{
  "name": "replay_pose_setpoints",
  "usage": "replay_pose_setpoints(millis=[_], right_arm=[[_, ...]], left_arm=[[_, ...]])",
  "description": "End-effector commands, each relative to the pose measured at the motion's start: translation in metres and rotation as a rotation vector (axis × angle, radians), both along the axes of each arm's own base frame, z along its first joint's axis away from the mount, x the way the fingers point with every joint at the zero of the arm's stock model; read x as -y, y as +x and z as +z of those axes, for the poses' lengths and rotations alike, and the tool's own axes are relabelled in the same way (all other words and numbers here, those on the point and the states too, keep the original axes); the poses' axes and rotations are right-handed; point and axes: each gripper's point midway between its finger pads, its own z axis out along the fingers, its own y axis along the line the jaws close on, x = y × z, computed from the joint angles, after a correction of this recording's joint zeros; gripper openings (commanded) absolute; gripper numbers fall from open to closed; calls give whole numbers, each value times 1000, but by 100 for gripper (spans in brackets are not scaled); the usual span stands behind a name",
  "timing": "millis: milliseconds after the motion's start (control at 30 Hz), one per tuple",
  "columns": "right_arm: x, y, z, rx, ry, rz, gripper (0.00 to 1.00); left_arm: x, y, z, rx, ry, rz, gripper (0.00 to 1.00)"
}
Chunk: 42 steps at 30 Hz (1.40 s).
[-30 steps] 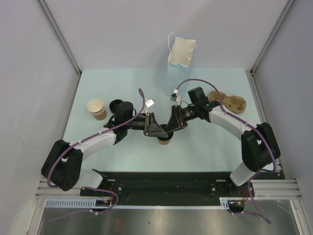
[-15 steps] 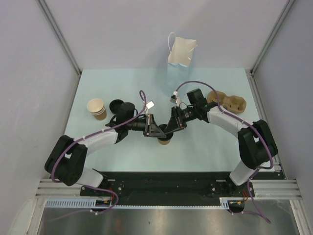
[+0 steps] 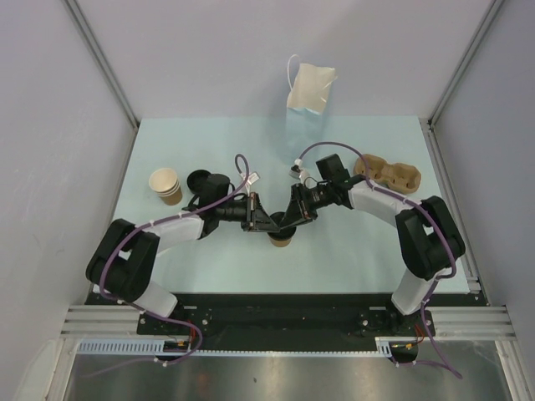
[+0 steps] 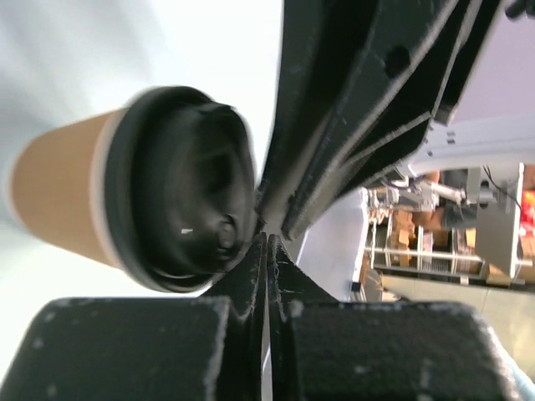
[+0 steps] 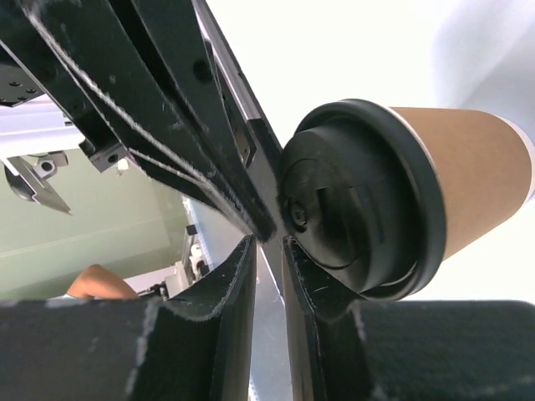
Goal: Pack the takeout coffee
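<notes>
The takeout coffee [image 3: 281,241], a kraft-brown cup with a black lid, stands upright in the middle of the table. Both grippers hover just above it, tip to tip. In the left wrist view the cup [image 4: 100,200] sits left of my left gripper [image 4: 267,241], whose fingers are pressed together with nothing between them. In the right wrist view the cup [image 5: 451,192] lies to the right of my right gripper [image 5: 267,244]. Its fingers stand a narrow gap apart and hold nothing. The right-hand finger rests against the lid's edge. From above, the left gripper [image 3: 267,224] and right gripper [image 3: 288,221] hide most of the lid.
A stack of unlidded tan cups [image 3: 166,185] and a loose black lid [image 3: 199,180] sit at the left of the pale blue table [image 3: 368,251]. A brown cardboard cup carrier [image 3: 390,174] lies at the right. A white paper bag [image 3: 310,88] stands at the back.
The left gripper's fingers have closed fully and the right gripper's gap has narrowed. Both arms shifted slightly toward the cup, which has stayed in place.
</notes>
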Motion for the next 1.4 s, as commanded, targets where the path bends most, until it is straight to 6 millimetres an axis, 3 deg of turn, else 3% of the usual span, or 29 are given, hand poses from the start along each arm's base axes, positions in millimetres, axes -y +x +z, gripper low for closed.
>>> replay_pose_setpoints(millis=[0,500,1000,1367], right_arm=[[-2,3,-7,-23,2,-4,23],[5,10,-35,-76,-64,-38,22],[21,21,-75,-146,-181,-109,18],[22,23,-86,-165,-202,-121,18]], left_arm=[[-1,20,4,41,3,43,0],[-14,31,-38,-23,136,117,0],[-13,33,-28,-12,132,129,0],[-17,33,-49,-59,192,142,0]])
